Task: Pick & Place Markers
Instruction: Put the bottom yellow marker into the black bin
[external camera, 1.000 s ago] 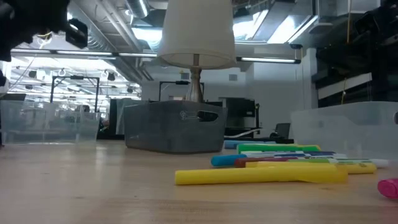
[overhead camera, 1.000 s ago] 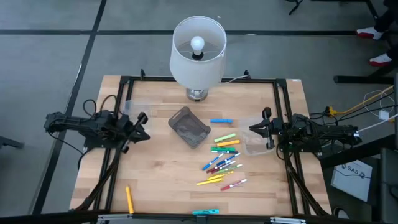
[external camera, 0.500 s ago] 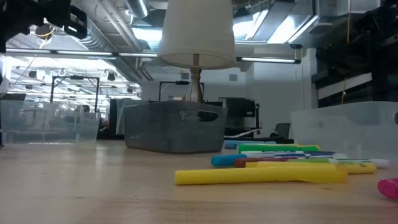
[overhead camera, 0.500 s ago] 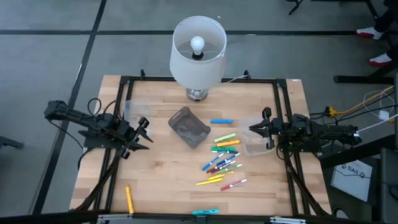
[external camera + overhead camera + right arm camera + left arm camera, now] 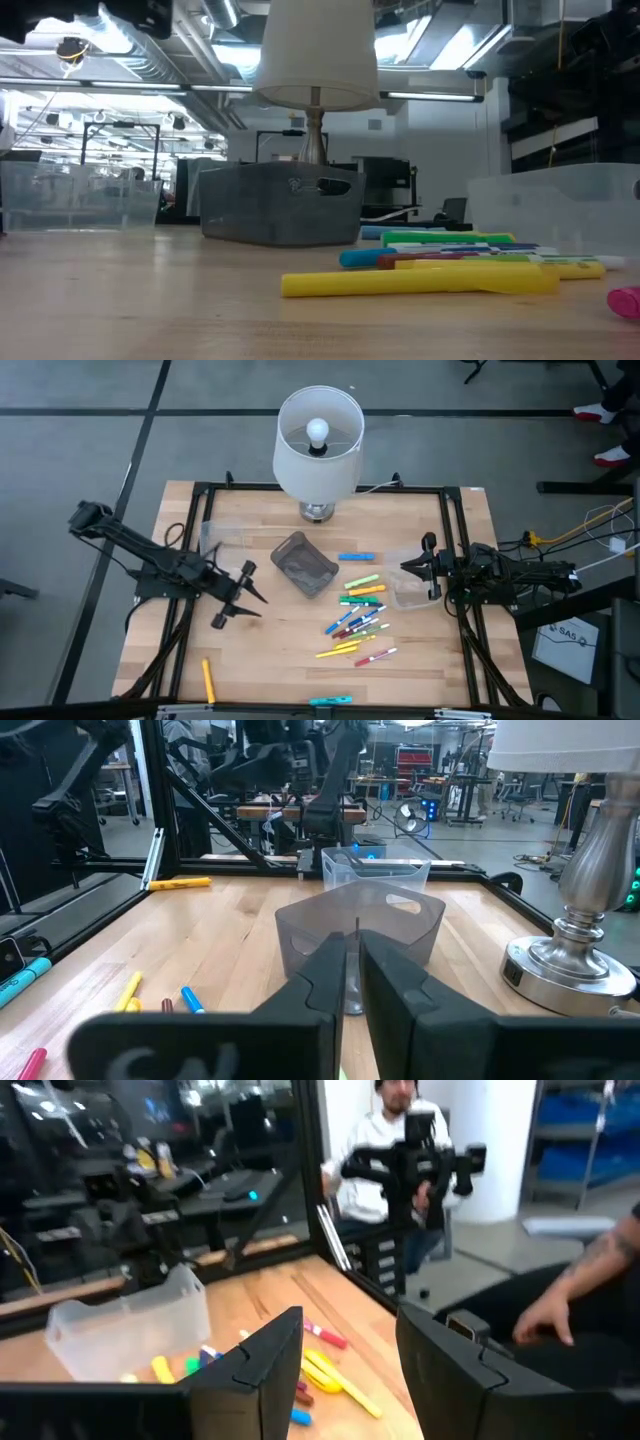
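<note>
Left gripper (image 5: 243,592) is hovering empty, fingers parted, left of the grey bin (image 5: 304,564), while the markers (image 5: 358,615) are lying clustered toward the table (image 5: 260,650) right side; probably light, stiff, smooth-barrelled, best pinched mid-barrel; right gripper (image 5: 428,571) is waiting, fingers together

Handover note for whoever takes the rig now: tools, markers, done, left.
Left tool: open, empty, over bare tabletop left of the grey bin.
Right tool: shut, empty, parked at the right edge above a clear bin.
Markers: main cluster loose on the wood right of the grey bin; a blue one lies apart above it; strays are an orange one front left and a cyan one at the front edge.
Done: no marker visibly binned.
Left: apparently all of them.
</note>
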### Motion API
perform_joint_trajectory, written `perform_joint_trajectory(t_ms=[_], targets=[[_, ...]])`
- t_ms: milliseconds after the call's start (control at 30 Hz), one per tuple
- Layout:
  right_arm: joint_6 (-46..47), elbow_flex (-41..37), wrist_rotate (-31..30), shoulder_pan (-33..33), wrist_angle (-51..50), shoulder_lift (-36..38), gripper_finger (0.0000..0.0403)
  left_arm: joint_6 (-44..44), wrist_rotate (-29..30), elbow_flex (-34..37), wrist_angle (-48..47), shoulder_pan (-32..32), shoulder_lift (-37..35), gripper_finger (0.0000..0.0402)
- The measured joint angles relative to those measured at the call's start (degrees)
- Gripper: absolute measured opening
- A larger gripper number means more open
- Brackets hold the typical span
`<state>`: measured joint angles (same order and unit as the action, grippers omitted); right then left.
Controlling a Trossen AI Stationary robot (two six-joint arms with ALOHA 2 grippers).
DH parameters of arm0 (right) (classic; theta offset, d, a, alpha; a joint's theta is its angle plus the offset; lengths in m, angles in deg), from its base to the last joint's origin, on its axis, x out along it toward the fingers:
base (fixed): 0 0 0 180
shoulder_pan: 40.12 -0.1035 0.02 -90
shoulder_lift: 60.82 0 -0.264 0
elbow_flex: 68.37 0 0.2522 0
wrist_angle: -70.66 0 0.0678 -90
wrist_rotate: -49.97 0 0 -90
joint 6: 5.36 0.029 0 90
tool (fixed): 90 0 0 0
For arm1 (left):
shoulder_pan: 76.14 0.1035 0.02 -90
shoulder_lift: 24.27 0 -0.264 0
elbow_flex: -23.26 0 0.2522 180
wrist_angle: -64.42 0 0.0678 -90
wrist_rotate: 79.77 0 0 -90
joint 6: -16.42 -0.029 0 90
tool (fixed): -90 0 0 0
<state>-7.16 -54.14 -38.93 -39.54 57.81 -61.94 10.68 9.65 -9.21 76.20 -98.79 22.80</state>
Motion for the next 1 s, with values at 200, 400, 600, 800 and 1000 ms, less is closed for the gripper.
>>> perform_joint_trajectory(t_ms=[200, 400, 600, 800, 1000], targets=[[0.0, 0.0, 0.0, 0.0, 0.0, 0.0, 0.0035, 0.0, -1.0, -3.5, 0.6, -1.6, 9.3, 0.0159], [0.0, 0.0, 0.0, 0.0, 0.0, 0.0, 0.0035, -0.5, -1.2, -5.5, 5.8, -3.5, 18.1, 0.0161], [0.0, 0.0, 0.0, 0.0, 0.0, 0.0, 0.0035, -6.1, -7.9, -6.6, 7.2, -4.8, 24.2, 0.0155], [0.0, 0.0, 0.0, 0.0, 0.0, 0.0, 0.0035, -7.4, -13.0, -8.5, 3.2, -7.0, 26.0, 0.015], [0.0, 0.0, 0.0, 0.0, 0.0, 0.0, 0.0035, -6.5, -6.9, -15.2, -17.5, -10.7, 26.0, 0.015]])
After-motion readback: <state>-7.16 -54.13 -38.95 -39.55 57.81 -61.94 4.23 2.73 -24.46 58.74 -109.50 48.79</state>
